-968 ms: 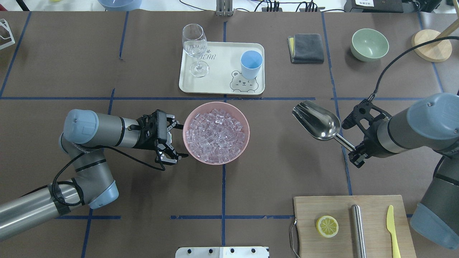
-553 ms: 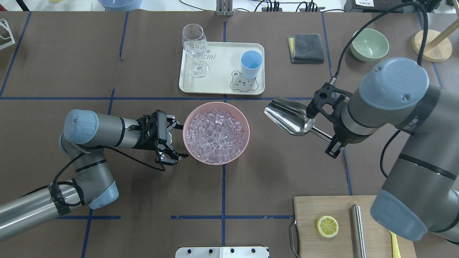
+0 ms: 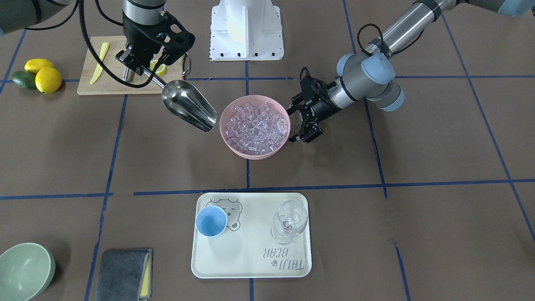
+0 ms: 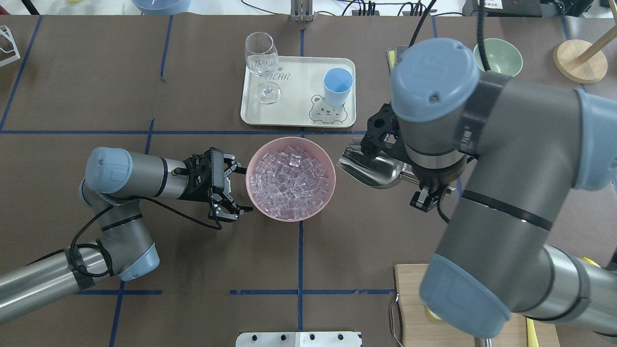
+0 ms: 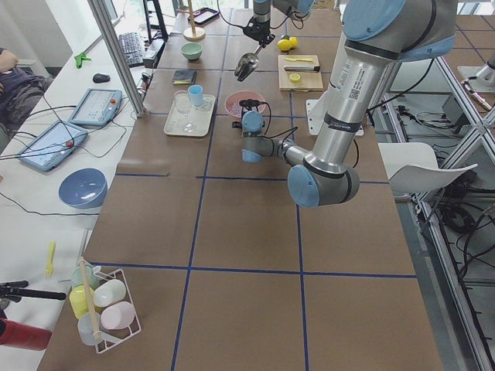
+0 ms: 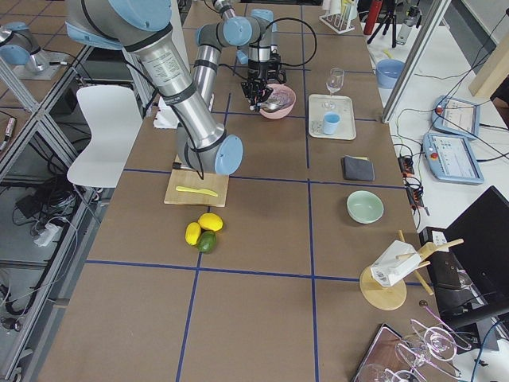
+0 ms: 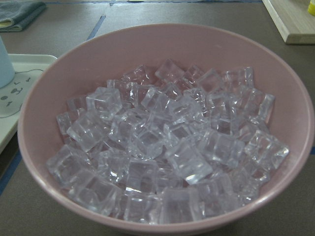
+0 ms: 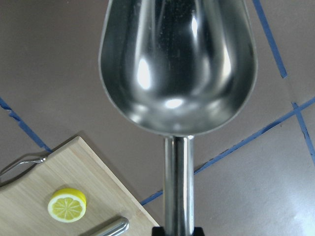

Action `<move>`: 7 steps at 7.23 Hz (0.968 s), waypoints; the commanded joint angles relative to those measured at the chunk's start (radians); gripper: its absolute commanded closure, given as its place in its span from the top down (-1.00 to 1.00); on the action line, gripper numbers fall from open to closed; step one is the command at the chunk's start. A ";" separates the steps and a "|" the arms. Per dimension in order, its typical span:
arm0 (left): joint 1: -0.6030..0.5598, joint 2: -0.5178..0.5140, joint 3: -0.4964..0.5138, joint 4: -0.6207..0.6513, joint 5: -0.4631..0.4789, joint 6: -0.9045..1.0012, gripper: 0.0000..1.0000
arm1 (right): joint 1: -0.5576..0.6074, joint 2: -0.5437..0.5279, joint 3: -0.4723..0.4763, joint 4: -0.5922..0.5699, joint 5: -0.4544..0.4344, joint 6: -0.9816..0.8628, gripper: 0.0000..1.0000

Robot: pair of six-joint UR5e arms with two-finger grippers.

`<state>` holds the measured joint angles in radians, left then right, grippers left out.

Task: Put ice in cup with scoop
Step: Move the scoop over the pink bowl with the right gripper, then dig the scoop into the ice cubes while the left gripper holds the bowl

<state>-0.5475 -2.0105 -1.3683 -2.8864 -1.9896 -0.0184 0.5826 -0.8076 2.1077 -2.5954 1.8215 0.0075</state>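
The ice (image 4: 289, 180) fills a pink bowl (image 4: 290, 140) at the table's middle; it also shows in the left wrist view (image 7: 167, 142). The light-blue cup (image 4: 337, 86) stands empty on a white tray (image 4: 294, 118) behind the bowl. My right gripper (image 4: 426, 195) is shut on the handle of the steel scoop (image 4: 366, 171). The scoop is empty (image 8: 177, 64) and hangs in the air just right of the bowl's rim, its mouth towards the bowl (image 3: 188, 105). My left gripper (image 4: 239, 189) is open at the bowl's left side, its jaws spread beside the rim.
A wine glass (image 4: 262, 65) stands on the tray's left. A grey cloth (image 3: 123, 274) and a pale green bowl (image 3: 25, 269) lie at the far right. A cutting board (image 3: 94, 71) with a lemon slice, steel cylinder and yellow knife sits near my right arm.
My right arm has swung left with the scoop, from the table's right side to just beside the pink bowl's right rim. The left arm has not moved.
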 commanded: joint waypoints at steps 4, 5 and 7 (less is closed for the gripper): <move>0.001 -0.001 0.000 0.001 0.002 0.000 1.00 | -0.088 0.277 -0.332 -0.149 -0.028 -0.008 -1.00; 0.001 -0.001 0.000 0.001 0.002 0.000 1.00 | -0.090 0.277 -0.340 -0.149 -0.028 -0.008 -1.00; 0.001 -0.001 0.000 0.001 0.002 0.000 1.00 | -0.095 0.315 -0.423 -0.150 -0.027 -0.008 -1.00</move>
<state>-0.5461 -2.0110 -1.3683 -2.8854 -1.9880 -0.0184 0.4925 -0.5169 1.7375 -2.7446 1.7943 -0.0006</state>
